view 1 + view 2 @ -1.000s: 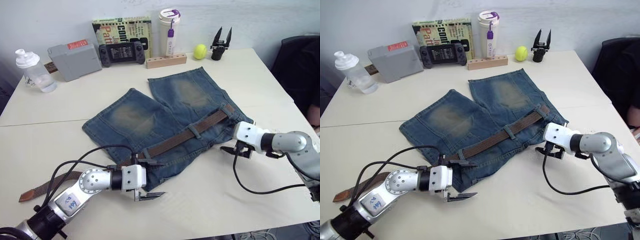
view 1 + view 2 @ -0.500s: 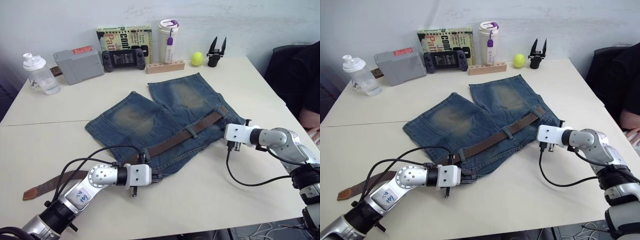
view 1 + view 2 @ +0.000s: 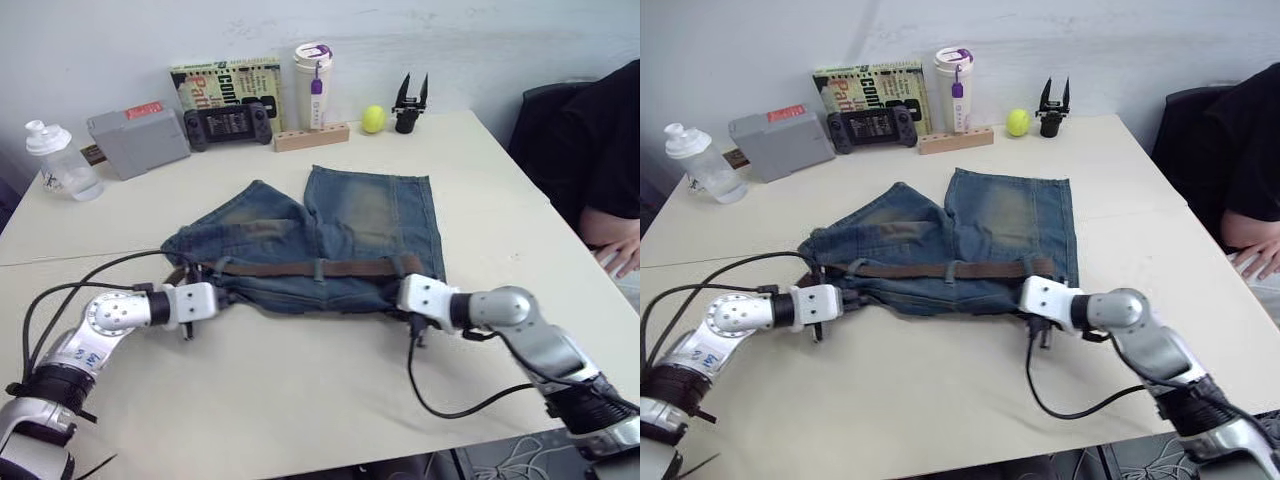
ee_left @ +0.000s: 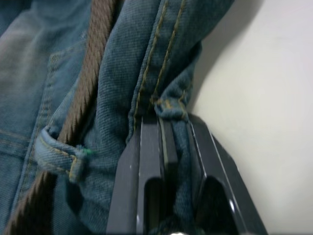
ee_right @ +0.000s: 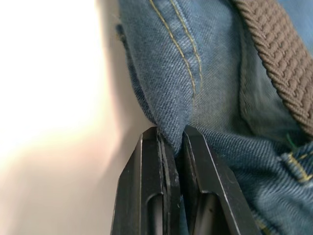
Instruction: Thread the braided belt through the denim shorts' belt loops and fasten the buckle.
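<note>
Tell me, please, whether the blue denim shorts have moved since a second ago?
Yes: the blue denim shorts have turned, so their waistband now lies parallel to the near edge of the beige table instead of slanting.

Both arms reach inward, low over the table. The left gripper (image 4: pixel 173 147) is pinched on a fold of the shorts (image 3: pixel 365 215); the right gripper (image 5: pixel 170 147) is clamped on their other edge.
</note>
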